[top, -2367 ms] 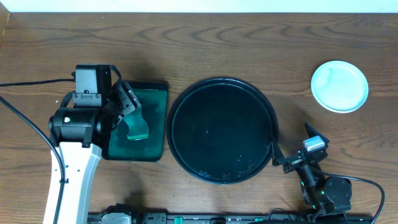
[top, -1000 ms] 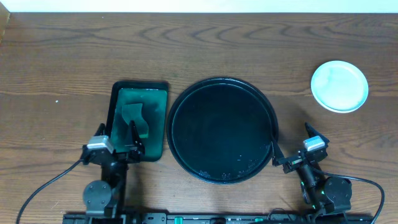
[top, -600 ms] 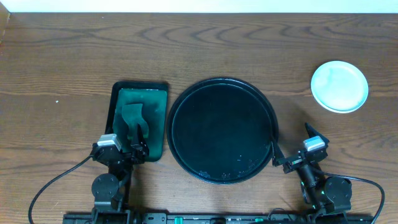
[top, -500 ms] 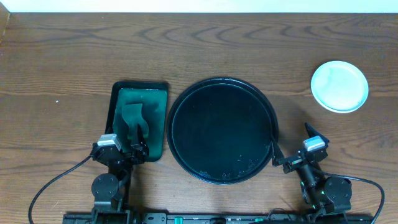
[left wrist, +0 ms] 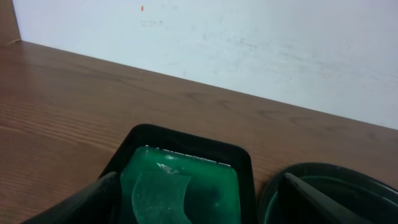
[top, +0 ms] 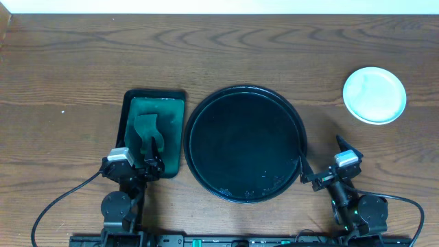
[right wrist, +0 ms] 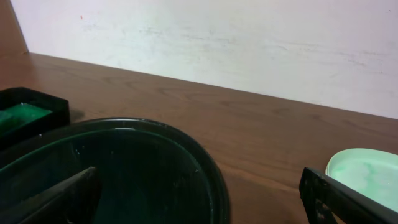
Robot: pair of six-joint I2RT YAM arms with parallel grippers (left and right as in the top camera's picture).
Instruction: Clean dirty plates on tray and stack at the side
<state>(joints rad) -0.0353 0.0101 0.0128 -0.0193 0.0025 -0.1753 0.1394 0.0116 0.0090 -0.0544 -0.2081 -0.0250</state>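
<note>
Held above the near edge of the table [top: 68,62], both arms sat well apart from each other. The left gripper [top: 134,165] hung at the near end of a black tub [top: 125,130]. Its fingers [left wrist: 74,202] were spread wide and held nothing. In the left wrist view, green liquid filled the tub and a sponge [left wrist: 155,196] lay in it.

The round black tray [top: 199,116] stood just beside the tub, at the middle of the table. A few droplets [top: 264,180] glinted on its near part. The right gripper [top: 322,161] hung at the tray's near right rim, its jaws likewise parted and bare.

The pale green plate [top: 374,95] lay flat on the table at the far right, well apart from the tray and from both grippers. In the right wrist view it showed at the right edge, beyond the tray's rim. A white wall [right wrist: 217,43] rose behind the table.
</note>
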